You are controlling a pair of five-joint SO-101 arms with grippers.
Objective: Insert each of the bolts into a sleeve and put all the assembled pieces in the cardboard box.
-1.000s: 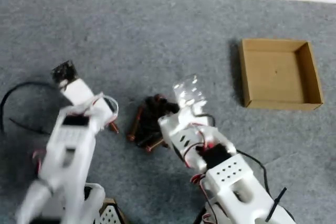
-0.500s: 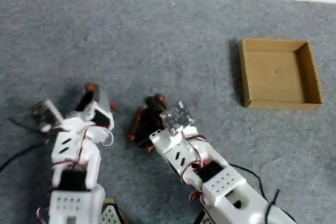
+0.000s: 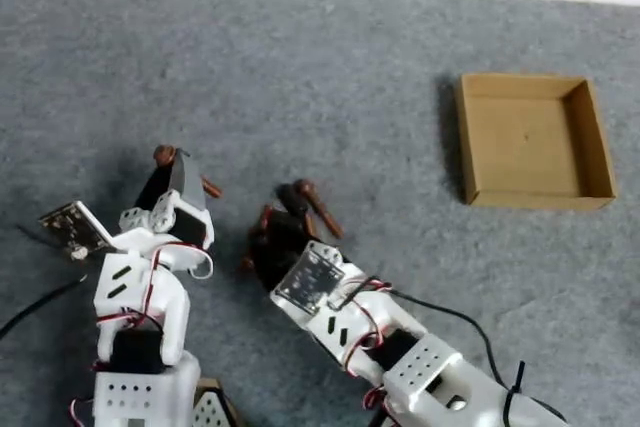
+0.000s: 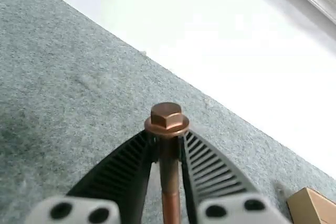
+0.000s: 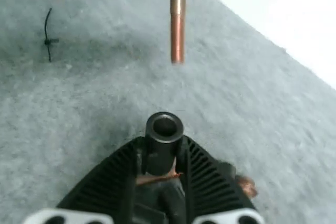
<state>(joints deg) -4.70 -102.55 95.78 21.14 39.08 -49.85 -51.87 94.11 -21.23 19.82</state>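
Observation:
My left gripper [image 3: 176, 175] is shut on a copper bolt [image 3: 166, 156] and holds it off the grey mat, left of the pile. In the left wrist view the bolt's hex head [image 4: 167, 118] stands just above the fingertips of the left gripper [image 4: 168, 141]. My right gripper [image 3: 268, 247] is shut on a black sleeve [image 5: 164, 128], its open bore facing the bolt's shaft [image 5: 177, 24] a short way off. Loose bolts and sleeves [image 3: 300, 205] lie in a pile by the right gripper. The cardboard box [image 3: 468, 142] sits at the far right with nothing visible inside.
The grey mat [image 3: 300, 77] reaches to a white strip at the far edge. A black cable [image 3: 450, 312] trails from the right arm. A small black tie [image 5: 48, 40] lies on the mat. A corner of the box [image 4: 313, 208] shows in the left wrist view.
The left arm swung round and now holds its bolt pointing toward the pile. The right arm's wrist drew back toward the near edge, with the sleeve in its gripper.

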